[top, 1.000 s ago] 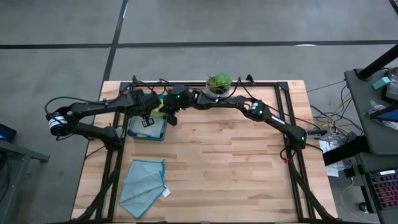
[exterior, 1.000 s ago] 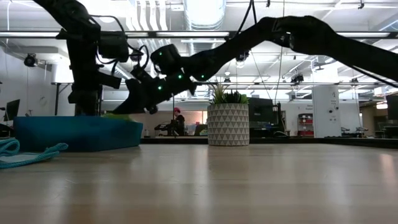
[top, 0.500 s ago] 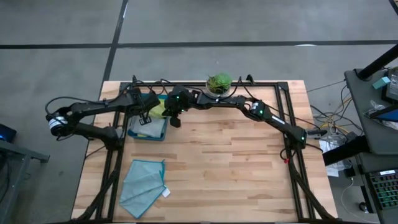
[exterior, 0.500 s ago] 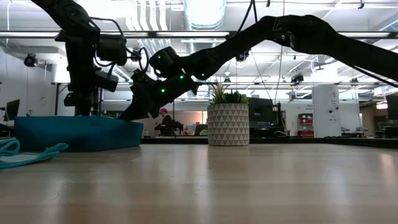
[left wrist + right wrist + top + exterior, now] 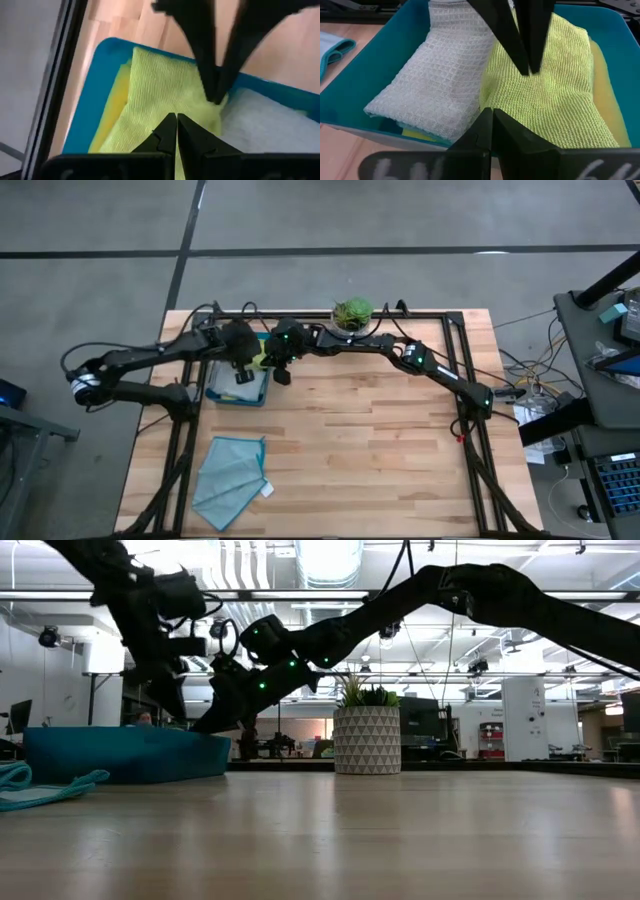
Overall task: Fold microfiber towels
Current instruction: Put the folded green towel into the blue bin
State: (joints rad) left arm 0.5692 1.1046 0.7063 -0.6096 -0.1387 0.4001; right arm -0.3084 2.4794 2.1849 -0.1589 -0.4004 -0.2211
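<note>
Compared with a second ago, the left arm is sitting differently: seen from above, its wrist is now lying further right over the dark teal tray, and in the low view its upper links are leaning rather than standing upright. The right arm is looking much the same as it did half a second ago.

Both grippers are hanging over the tray at the far left of the wooden table. The left gripper is keeping its fingers pressed together, pinching nothing, just above the lime green towel. The right gripper is likewise pressed together and empty, over the same cloth. Each wrist view is showing the other arm's joined fingertips coming down to that towel; whether they are touching it is hard to tell.

Inside the tray, the lime green towel is lying beside the pale grey towel, with a yellow towel peeking out under its edge. The light teal towel is lying loose on the near left of the table, well apart from the tray.

From above, the arms are covering only the far part of the tray. In the low view the tray wall is hiding its contents, and only the tips of the grippers' bodies are dipping behind it. A potted plant is standing at the far edge
</note>
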